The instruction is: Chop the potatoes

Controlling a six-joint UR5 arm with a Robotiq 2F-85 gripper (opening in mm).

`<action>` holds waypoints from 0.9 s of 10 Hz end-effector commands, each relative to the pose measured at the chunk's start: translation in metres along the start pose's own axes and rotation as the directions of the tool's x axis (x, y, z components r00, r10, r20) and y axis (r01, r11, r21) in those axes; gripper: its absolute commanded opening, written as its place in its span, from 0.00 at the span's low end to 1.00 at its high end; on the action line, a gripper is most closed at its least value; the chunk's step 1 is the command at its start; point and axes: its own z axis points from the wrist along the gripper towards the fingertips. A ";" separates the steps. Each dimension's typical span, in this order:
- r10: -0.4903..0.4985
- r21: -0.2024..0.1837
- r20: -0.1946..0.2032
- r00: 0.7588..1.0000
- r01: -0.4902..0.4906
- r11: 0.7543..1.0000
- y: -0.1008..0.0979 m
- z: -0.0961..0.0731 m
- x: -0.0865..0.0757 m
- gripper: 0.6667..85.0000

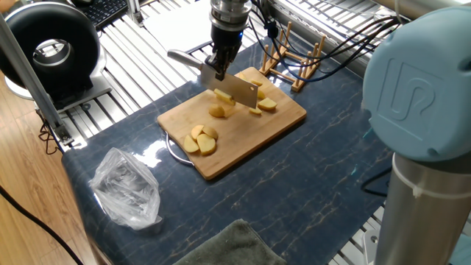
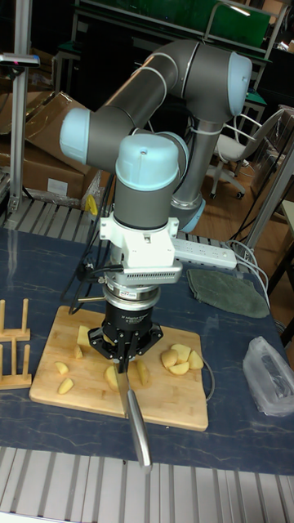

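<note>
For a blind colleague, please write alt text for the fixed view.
A gripper holds a cleaver over potato pieces on a bamboo board; more potato slices lie nearer, beside a plastic bag.

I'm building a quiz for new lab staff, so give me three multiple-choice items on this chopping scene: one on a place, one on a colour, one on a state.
1. Where does the clear plastic bag lie?
A. on the bamboo board
B. on the blue table cover, off the board
C. in the wooden rack

2. What colour are the potatoes?
A. pale yellow
B. red
C. green

3. What is the gripper doing?
A. hanging open
B. shut on the cleaver
C. shut on the grey cloth

Key: 1 B, the bag sits on the cover beside the board. 2 A, the cut pieces are yellow. 3 B, the fingers clamp the cleaver.
</note>
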 end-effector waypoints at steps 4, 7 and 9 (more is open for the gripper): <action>-0.011 -0.012 0.019 1.000 0.012 1.000 -0.002 0.005 0.002 0.00; -0.039 -0.008 0.023 0.999 0.039 0.999 -0.005 0.008 0.010 0.00; -0.058 0.000 0.031 0.998 0.058 0.998 -0.008 0.009 0.013 0.00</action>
